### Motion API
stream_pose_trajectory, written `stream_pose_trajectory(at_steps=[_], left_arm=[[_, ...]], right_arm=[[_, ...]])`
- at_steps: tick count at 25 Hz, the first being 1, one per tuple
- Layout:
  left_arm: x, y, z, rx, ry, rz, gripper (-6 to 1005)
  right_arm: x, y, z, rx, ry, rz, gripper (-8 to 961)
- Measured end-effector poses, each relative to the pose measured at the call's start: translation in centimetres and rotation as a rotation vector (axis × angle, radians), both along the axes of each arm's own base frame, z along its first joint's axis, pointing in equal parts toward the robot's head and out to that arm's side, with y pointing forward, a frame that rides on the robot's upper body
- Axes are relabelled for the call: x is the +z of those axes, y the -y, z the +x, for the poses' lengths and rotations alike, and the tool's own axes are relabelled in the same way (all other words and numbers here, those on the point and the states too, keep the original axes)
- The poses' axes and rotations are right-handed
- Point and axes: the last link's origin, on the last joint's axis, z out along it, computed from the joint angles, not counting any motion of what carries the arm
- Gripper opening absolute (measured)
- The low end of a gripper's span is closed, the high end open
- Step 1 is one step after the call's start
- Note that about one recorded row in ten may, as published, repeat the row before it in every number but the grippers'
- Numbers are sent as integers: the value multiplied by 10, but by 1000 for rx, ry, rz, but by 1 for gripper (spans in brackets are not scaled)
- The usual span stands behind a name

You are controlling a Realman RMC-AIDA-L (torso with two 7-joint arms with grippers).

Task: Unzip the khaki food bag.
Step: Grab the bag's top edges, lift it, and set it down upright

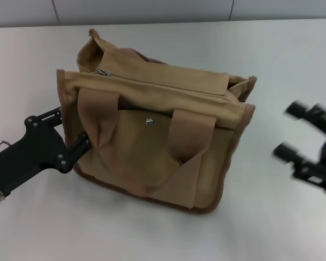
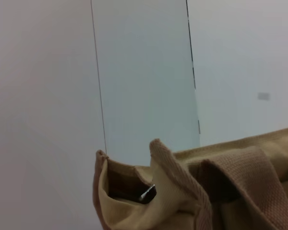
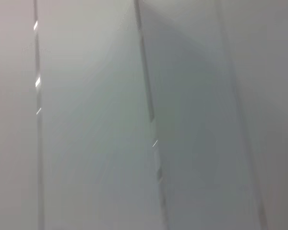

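Note:
The khaki food bag (image 1: pixel 152 141) stands on the white table, front pocket and snap stud (image 1: pixel 149 122) facing me. Its top zipper runs along the far upper edge, with the metal pull (image 1: pixel 102 72) at the left end. My left gripper (image 1: pixel 73 130) is at the bag's left front corner, one finger on the side and one on the front by the left handle (image 1: pixel 98 125), closing on the corner. The left wrist view shows the bag (image 2: pixel 240 167) close up and the pull (image 2: pixel 148 193). My right gripper (image 1: pixel 291 131) hangs open and blurred to the right of the bag, clear of it.
The white table (image 1: pixel 271 54) reaches to a pale wall at the back. The right wrist view shows only pale panels with seams (image 3: pixel 149 96).

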Motion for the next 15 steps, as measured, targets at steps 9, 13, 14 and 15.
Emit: stream_pose_trajectory(at_steps=[9,13,14,15], left_arm=[[2,-1,3,-6,22,23,366],[3,-3,7,-31,35,24,288],[3,-4,9,-40,37,23,256],[3,-4,10,-44,37,23,225]], right_arm=[[22,2,8,-90,-117,165,804],[24,1,8,-99,-130,179,801],[25,-1,8,-109,-141,187,800],[25,-1,8,-109,-141,187,799]])
